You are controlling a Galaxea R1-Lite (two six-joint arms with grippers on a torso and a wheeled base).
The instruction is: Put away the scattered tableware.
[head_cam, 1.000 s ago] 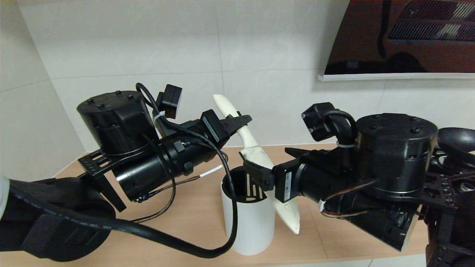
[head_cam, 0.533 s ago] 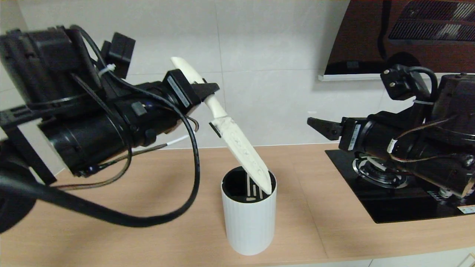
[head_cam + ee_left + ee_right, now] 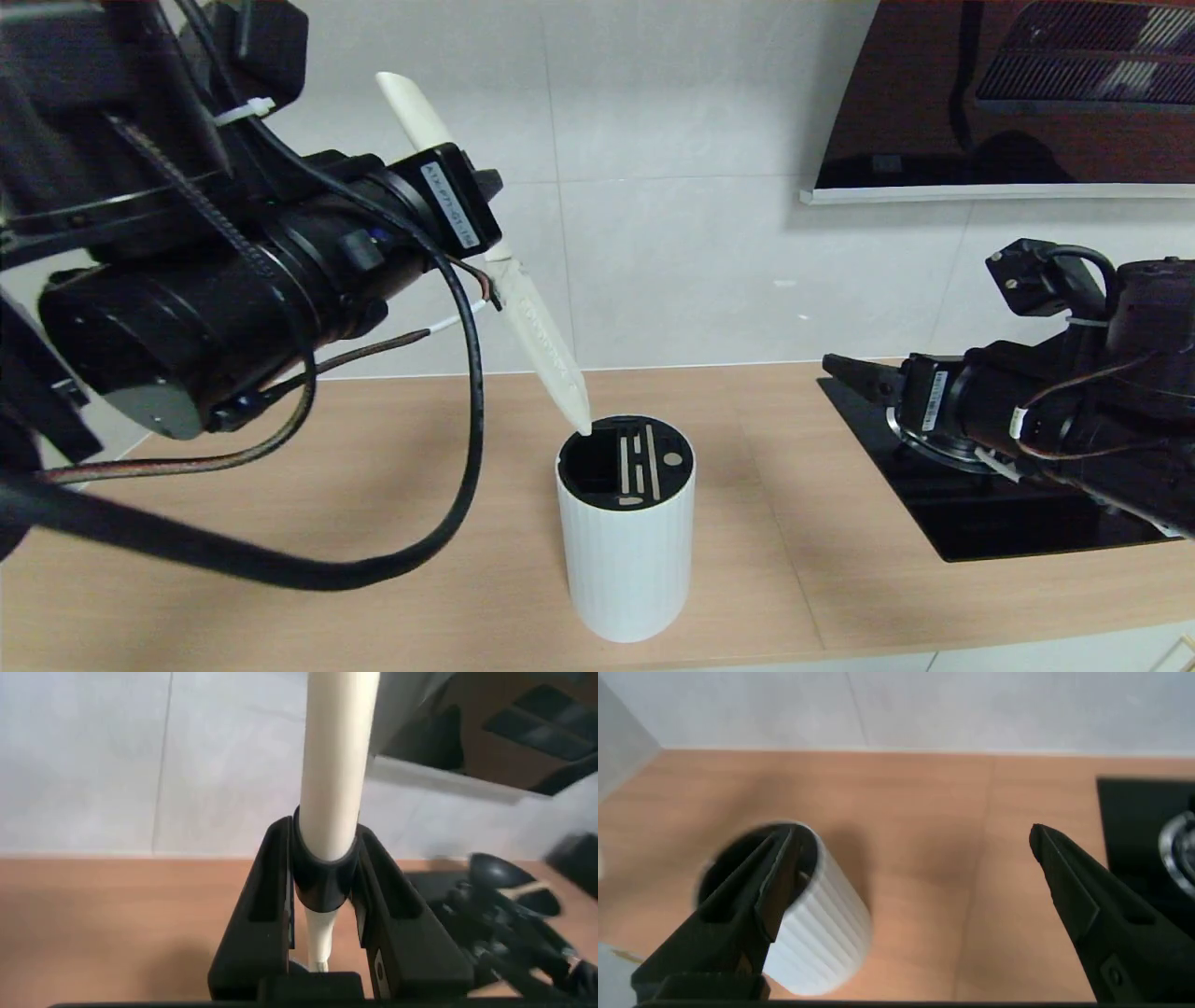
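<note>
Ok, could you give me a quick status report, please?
Left end effector shut on knife, tip at holder rim. Right end effector open, by stove. Nothing in the way.

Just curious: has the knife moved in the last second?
Yes. Against the holder, the knife rose and shifted left; its tip now hangs over the left rim.

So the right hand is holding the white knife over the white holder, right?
Not quite. The left hand holds the knife over the holder, as the head view shows. The right hand is open and holds nothing.
</note>
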